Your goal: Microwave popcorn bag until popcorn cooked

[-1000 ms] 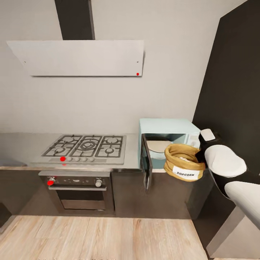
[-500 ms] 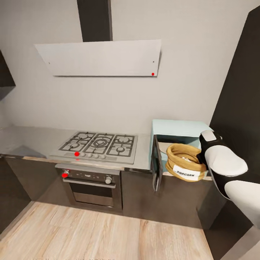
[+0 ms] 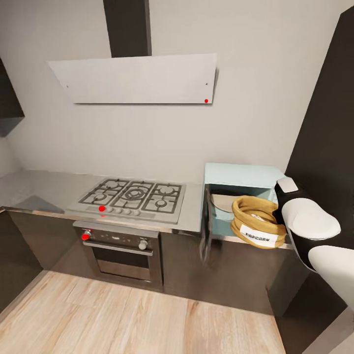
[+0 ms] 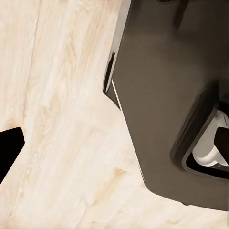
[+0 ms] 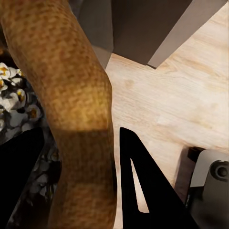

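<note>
The popcorn bag (image 3: 258, 221) is pinched at its rim by the right gripper (image 5: 86, 157) before the open microwave (image 3: 236, 189). It must next be pushed inside and released. The left gripper's state cannot be told.

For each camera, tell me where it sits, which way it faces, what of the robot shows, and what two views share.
Head view: from the robot's head, looking forward and down at the countertop, open microwave and popcorn bag; its right arm shows.
Left wrist view: on the left arm, facing wooden floor and a dark body.
Right wrist view: on the right arm, along the right gripper, clamped on the bag's rim.
Shared: head and right wrist views both show the bag.
</note>
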You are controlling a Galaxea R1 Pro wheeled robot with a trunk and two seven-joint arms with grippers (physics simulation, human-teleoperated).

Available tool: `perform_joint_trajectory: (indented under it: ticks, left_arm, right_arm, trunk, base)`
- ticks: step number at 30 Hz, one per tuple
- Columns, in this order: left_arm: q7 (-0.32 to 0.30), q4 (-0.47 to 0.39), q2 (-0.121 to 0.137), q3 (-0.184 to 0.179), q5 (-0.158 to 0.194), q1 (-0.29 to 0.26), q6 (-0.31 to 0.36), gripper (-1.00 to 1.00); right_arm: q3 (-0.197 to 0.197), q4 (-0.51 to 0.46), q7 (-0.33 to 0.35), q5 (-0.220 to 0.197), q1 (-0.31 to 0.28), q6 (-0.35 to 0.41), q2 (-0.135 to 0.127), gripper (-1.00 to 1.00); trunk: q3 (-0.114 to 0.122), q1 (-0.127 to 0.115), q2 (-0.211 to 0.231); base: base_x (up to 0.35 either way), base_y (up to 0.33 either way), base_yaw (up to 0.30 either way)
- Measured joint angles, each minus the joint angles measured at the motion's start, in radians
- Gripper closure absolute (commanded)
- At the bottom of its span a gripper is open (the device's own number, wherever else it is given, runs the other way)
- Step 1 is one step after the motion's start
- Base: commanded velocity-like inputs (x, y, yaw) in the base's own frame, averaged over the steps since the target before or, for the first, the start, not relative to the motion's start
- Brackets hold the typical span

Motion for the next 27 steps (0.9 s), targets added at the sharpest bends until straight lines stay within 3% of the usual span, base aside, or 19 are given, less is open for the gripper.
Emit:
perform_joint_trajectory:
  ticks: [24,27]
  left_arm:
    - [0.001,-0.004,-0.006,0.002,0.000,0.000,-0.002,-1.00]
    - [0.003,-0.016,-0.025,0.003,0.000,0.000,-0.003,-1.00]
  right_arm:
    - [-0.008,0.001,0.003,0.000,0.002,-0.002,-0.003,1.00]
    - [-0.008,0.002,0.003,0.000,0.002,-0.002,-0.003,1.00]
  trunk:
    - [0.000,0.000,0.000]
    - [0.000,0.000,0.000]
  base:
    - [0.055,-0.001,0.000]
    - [0.000,0.000,0.000]
